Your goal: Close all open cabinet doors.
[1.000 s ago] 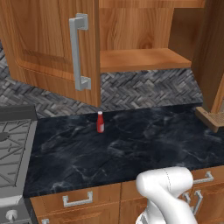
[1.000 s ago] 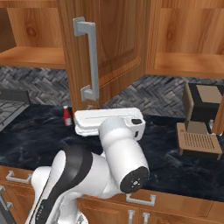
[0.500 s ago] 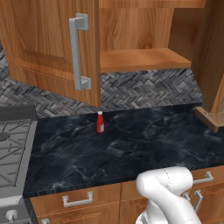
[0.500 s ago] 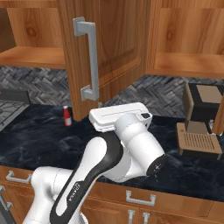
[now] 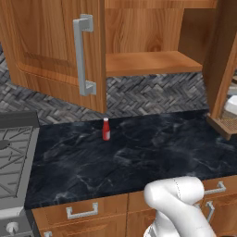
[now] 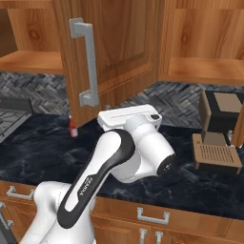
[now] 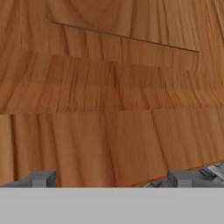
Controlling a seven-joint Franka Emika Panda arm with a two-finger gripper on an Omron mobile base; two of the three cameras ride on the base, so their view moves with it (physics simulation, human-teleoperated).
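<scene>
In the right base view the arm (image 6: 128, 157) now stands higher and further right than a second ago: its white wrist block, which lay low near the red bottle (image 6: 73, 127), sits up by the lower edge of the open door (image 6: 112, 52). The elbow has swung right as well. In the hand view the gripper (image 7: 109, 178) seems close to the door's wood, though contact is unclear.

The door (image 5: 55, 51) is warm grained wood, matt, with a dull grey metal handle (image 5: 82, 55); the bench (image 5: 139, 152) is glossy black marble.
</scene>
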